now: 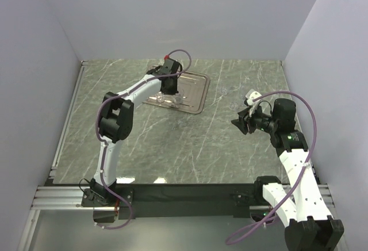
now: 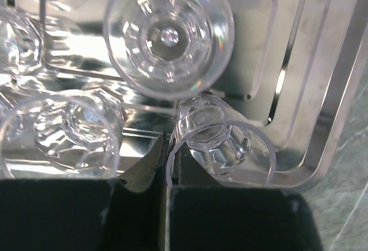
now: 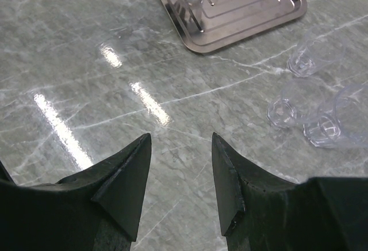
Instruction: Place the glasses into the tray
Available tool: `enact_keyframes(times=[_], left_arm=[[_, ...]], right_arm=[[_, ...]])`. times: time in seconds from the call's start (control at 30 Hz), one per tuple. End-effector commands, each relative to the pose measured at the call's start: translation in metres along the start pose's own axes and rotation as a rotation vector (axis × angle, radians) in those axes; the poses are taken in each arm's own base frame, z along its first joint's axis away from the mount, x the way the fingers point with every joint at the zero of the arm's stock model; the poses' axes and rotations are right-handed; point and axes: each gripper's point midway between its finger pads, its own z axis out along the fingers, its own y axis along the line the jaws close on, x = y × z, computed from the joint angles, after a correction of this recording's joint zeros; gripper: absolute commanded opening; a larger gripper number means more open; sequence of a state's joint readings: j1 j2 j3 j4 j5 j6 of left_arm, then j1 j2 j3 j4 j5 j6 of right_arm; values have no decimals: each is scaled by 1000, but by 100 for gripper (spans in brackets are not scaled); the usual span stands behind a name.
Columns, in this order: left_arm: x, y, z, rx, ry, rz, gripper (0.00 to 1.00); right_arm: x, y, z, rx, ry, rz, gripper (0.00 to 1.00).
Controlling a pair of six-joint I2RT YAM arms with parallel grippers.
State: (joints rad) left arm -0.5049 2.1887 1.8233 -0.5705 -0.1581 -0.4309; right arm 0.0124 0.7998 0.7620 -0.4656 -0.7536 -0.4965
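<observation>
A: Left hand [image 2: 167, 153]?
B: Pinched shut on the rim of one glass [image 2: 221, 150], over the tray [image 2: 322, 90]. Other glasses [image 2: 168, 35] stand just ahead of it, inside.
A: Right hand [image 3: 181, 147]?
B: Jaws partway apart, empty. Three loose glasses [image 3: 313, 58] lie on the surface [image 3: 86, 44], ahead-right of it.
</observation>
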Motion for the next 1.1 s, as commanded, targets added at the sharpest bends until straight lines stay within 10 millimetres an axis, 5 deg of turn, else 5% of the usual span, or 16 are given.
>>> enact_keyframes(times=[0.0,0.17,0.4,0.7,0.9,1.07], left_arm=[[-15,8,1,-16,-21,-9,6],[-18,4,-9,11,-34,-16,30],[-41,-1,-46,55,-106,-27,43],[-69,2,-131,109,-252,-15,52],[-60,32,-188,63,-353,11,64],[-28,72,-230,-16,-440,35,79]], right_arm=[[2,0,1,-9,-1,-6,54],[4,-1,2,-9,4,-4,54],[3,-3,1,3,3,-6,54],[6,-19,-5,70,7,16,54],[6,-37,-3,144,21,65,54],[11,-68,1,252,84,125,54]])
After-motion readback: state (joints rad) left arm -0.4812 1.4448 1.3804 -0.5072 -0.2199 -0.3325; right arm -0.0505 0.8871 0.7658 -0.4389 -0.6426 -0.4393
